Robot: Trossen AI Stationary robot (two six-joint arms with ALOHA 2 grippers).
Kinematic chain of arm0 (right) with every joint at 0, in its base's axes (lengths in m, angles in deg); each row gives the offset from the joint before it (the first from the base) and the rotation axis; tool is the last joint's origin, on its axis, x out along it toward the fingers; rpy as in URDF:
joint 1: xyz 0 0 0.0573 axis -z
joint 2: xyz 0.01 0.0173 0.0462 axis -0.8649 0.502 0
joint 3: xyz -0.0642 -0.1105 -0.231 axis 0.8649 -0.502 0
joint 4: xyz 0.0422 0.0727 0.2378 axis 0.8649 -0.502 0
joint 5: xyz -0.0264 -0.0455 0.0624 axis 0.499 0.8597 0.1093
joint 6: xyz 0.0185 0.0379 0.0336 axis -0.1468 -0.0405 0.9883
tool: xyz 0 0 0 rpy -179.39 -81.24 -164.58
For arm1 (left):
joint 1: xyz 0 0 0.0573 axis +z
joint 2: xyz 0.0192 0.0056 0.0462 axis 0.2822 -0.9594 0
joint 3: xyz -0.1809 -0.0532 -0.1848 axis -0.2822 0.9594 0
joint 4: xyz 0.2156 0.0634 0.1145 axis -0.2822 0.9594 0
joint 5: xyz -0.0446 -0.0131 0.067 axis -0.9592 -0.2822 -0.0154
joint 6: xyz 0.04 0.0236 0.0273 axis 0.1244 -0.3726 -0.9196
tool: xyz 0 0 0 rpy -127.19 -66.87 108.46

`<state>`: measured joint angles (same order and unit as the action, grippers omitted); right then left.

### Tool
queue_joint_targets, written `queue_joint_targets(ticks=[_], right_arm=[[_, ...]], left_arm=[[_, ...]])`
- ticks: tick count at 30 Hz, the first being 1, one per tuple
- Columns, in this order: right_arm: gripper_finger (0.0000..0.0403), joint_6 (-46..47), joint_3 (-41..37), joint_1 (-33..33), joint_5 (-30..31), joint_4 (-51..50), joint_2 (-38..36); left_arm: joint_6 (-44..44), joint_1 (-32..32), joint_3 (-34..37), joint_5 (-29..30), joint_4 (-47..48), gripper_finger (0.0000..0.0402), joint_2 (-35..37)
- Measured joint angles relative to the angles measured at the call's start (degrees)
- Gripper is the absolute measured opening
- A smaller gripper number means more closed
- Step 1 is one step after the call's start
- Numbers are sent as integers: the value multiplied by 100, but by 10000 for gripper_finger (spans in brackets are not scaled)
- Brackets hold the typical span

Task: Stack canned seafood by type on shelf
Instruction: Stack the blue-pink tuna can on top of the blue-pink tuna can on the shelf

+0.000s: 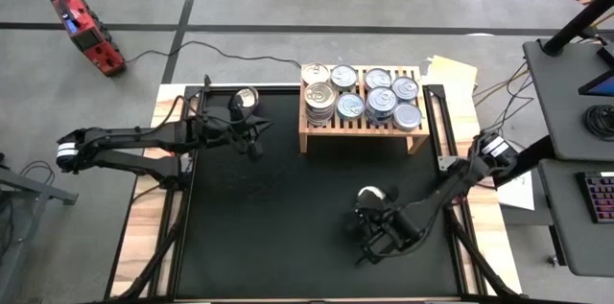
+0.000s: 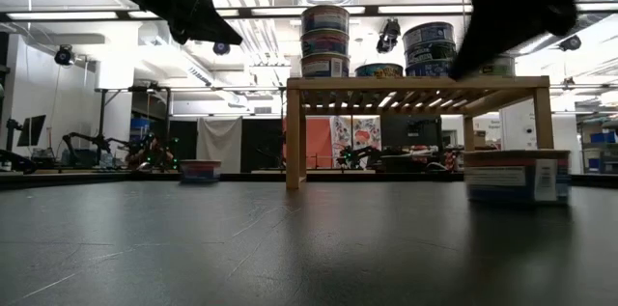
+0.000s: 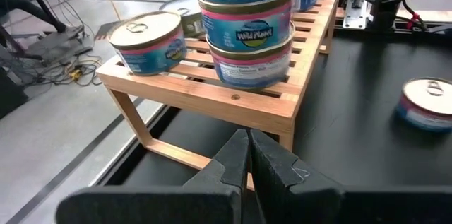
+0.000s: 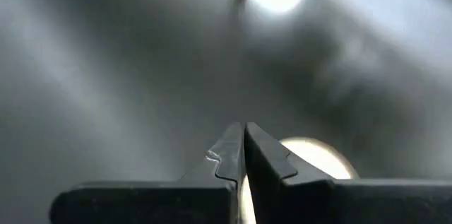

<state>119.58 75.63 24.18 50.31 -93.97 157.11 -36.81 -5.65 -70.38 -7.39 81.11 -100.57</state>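
Peeking beneath shelf [image 2: 415,84]: low view only.

The left arm is reaching in from the mat's left edge with the left gripper [image 1: 254,150] pinched together near the far left, while the right gripper [image 1: 366,249], fingers also pressed together, is hanging near the front-right

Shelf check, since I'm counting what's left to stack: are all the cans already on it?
No: in the high view two cans still sit on the black mat, one left of the shelf, another near the right gripper.
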Motion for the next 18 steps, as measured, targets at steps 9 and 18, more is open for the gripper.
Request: queue_joint_targets(ticks=[9,18], right_arm=[[9,10,311,287,288,-999,-157],[9,88,-623,249,1372,-106,-137]], left_arm=[[228,-156,267,-1106,-322,0,-1],[1068,-808,1237,-1485,-1974,0,-3]])
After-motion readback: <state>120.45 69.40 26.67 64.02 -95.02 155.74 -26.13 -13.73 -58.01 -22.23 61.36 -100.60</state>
